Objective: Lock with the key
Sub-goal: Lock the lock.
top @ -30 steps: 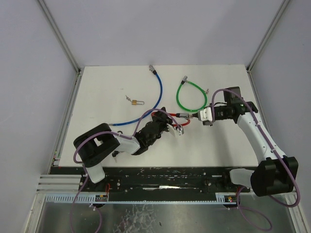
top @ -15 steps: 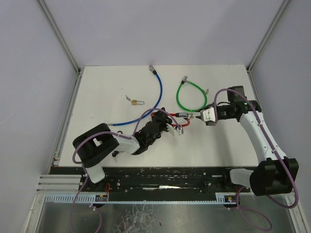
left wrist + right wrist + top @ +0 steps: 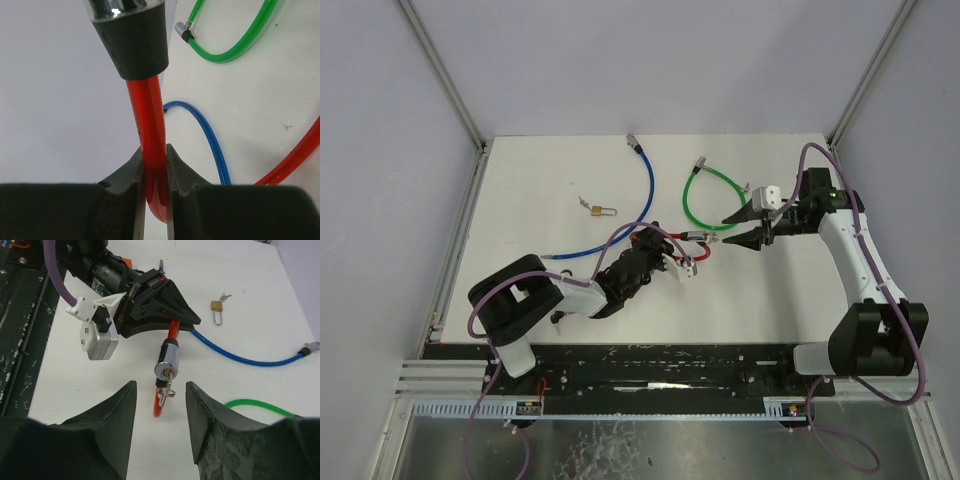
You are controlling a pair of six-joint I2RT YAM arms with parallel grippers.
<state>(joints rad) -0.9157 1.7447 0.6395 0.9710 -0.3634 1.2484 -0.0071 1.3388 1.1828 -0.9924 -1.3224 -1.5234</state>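
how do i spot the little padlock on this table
On the white table, find the long blue cable curving through the middle. Just left of that curve lies the padlock, small keys beside it. Unlike that cable and the green cable, it is a tiny brass block with a metal shackle.

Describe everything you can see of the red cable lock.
The red cable lock is a glossy red plastic-coated cable ending in a black collar and a shiny metal cylinder. A key on a small ring sits in the cylinder's face. The left pincer clamps the cable just behind the collar, aiming the cylinder at the open right pincer, which does not touch it.
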